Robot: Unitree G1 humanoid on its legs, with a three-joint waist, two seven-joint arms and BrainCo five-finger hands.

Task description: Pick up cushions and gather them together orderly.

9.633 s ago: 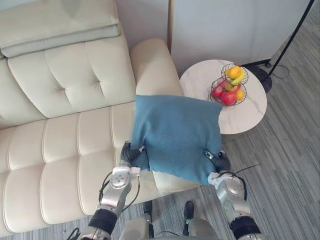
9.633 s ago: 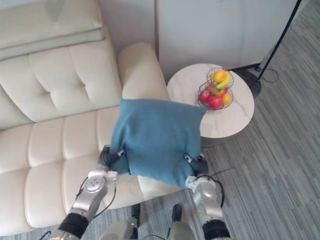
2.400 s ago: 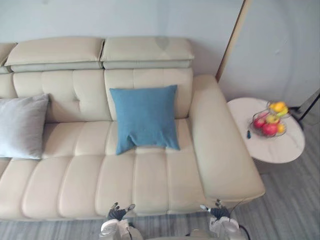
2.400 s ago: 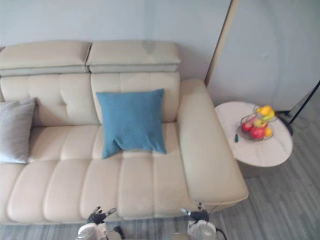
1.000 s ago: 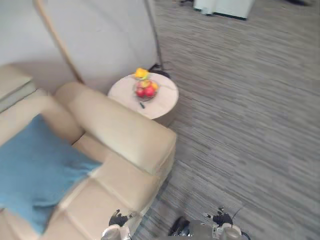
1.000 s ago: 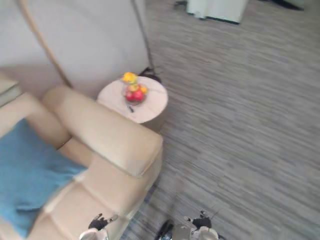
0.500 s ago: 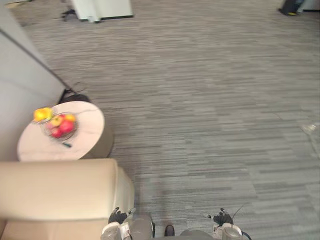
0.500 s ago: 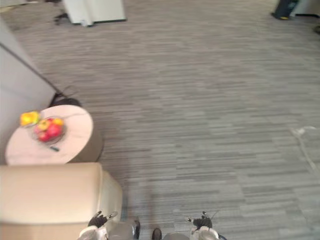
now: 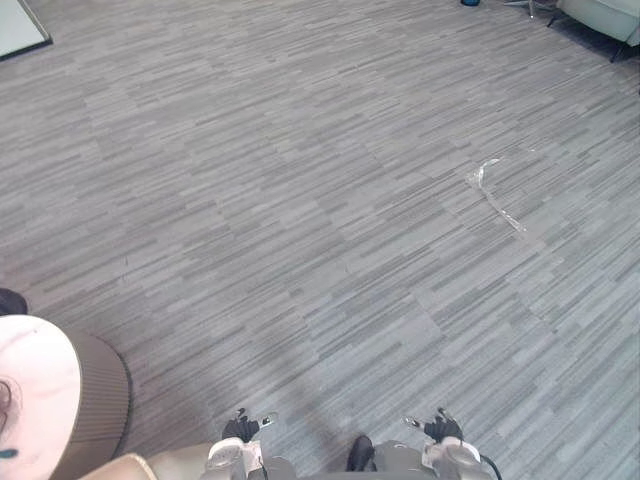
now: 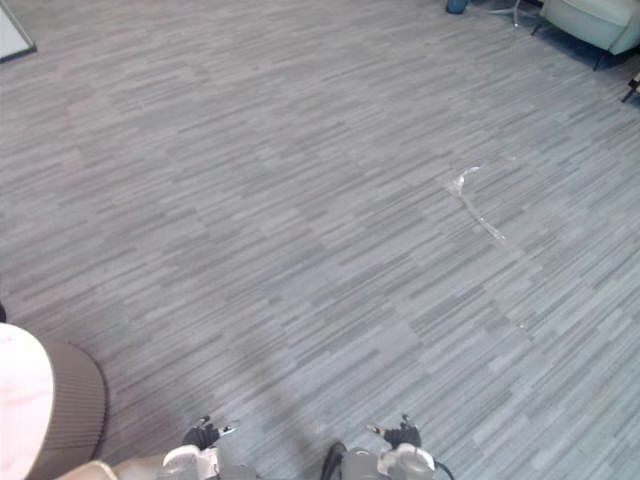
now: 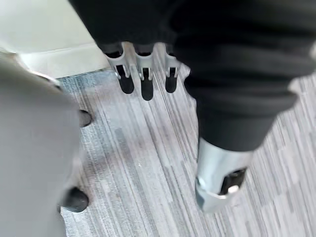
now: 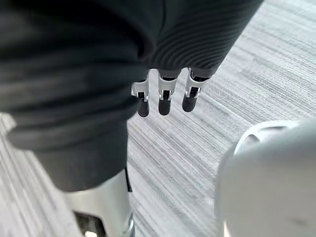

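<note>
My left hand [image 9: 240,428] and my right hand [image 9: 440,430] hang low at the bottom edge of the eye views, above grey striped carpet [image 9: 330,200]. Both are open and empty. In the left wrist view the straight fingers [image 11: 143,79] point down at the carpet, with the cream sofa base [image 11: 44,34] just behind them. The right wrist view has its straight fingers [image 12: 165,98] over bare carpet. Neither hand touches anything.
A round white side table [image 9: 35,385] with a ribbed beige side stands at the lower left, and a corner of the cream sofa arm [image 9: 120,468] lies below it. A clear strip [image 9: 495,195] lies on the carpet at the right. A pale armchair [image 10: 590,20] stands far right.
The whole picture has swung away from the sofa, so the camera turned. Sofa, blue cushion and fruit basket have slid out to the left. Both hands stay low and open.
</note>
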